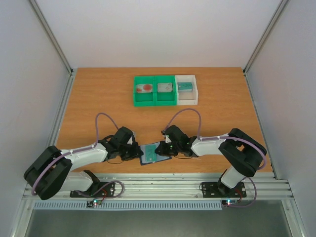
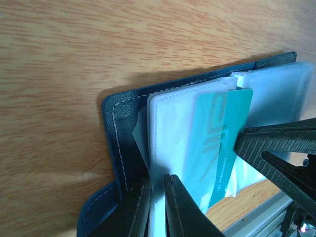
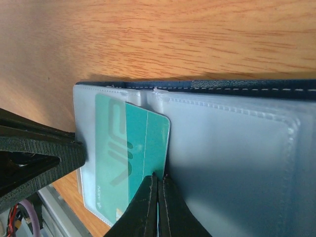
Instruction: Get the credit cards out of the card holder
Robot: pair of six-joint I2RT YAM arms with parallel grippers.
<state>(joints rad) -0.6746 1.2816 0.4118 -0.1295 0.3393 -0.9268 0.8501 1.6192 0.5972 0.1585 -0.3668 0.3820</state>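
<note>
While the left gripper [image 2: 157,193] is still part open at the dark blue-grey folding card holder [image 2: 116,140], the right gripper [image 3: 158,186] clamps the thin teal card [image 3: 134,143]. Its large lettering reads VIP.

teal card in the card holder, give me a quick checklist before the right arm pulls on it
1. Grip of the right gripper on the teal card: ok, its fingers are closed on the card's bare edge.
2. Hold of the left gripper on the card holder: not yet, it is still part open at the holder's left edge.
3. Card partly out of the clear sleeve: ok, one strip is bare and the rest is under plastic.
4. Holder lying open on the table: ok.
5. Other cards left in the holder: cannot tell, the other sleeve is cloudy.
</note>
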